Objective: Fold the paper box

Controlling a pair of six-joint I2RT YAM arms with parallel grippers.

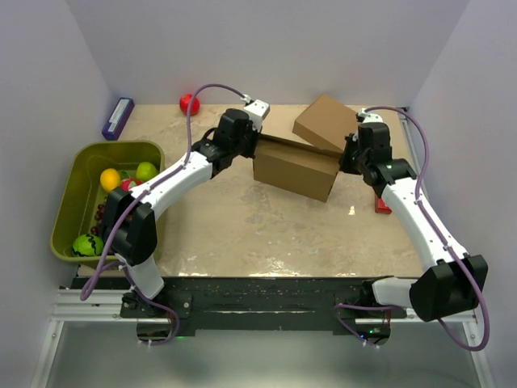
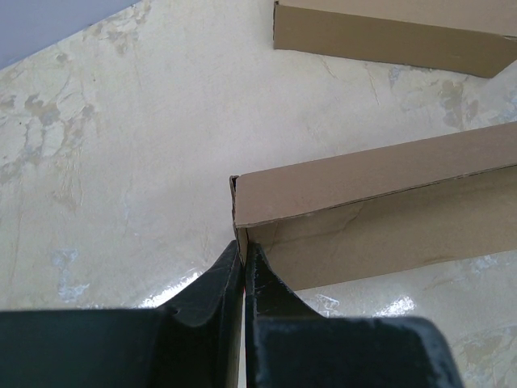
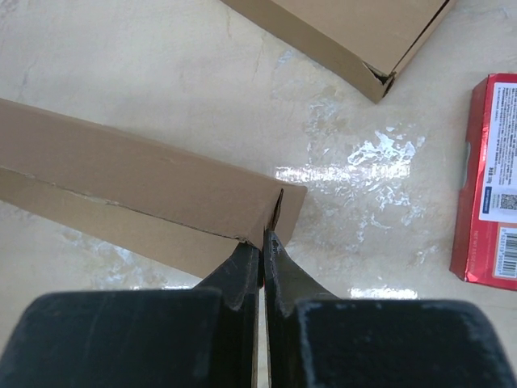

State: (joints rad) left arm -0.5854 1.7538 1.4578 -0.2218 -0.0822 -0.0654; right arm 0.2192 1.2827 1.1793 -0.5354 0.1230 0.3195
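Observation:
The paper box [image 1: 295, 166] is a brown cardboard carton in the middle of the table, held between my two grippers. My left gripper [image 1: 253, 147] is shut on the box's left end wall. In the left wrist view the fingertips [image 2: 252, 267] pinch the thin cardboard edge of the box [image 2: 363, 206]. My right gripper [image 1: 343, 162] is shut on the box's right end wall. In the right wrist view it [image 3: 263, 242] pinches the corner flap of the box [image 3: 145, 182]. I cannot tell if the box touches the table.
A second formed brown carton [image 1: 327, 121] lies just behind, against the held box; it also shows in both wrist views [image 2: 388, 32] [image 3: 347, 32]. A red packet [image 1: 381, 206] [image 3: 489, 178] lies right. A green bin [image 1: 69, 206] of fruit stands left. A red ball [image 1: 190, 103] and a purple block [image 1: 118, 117] lie at the back.

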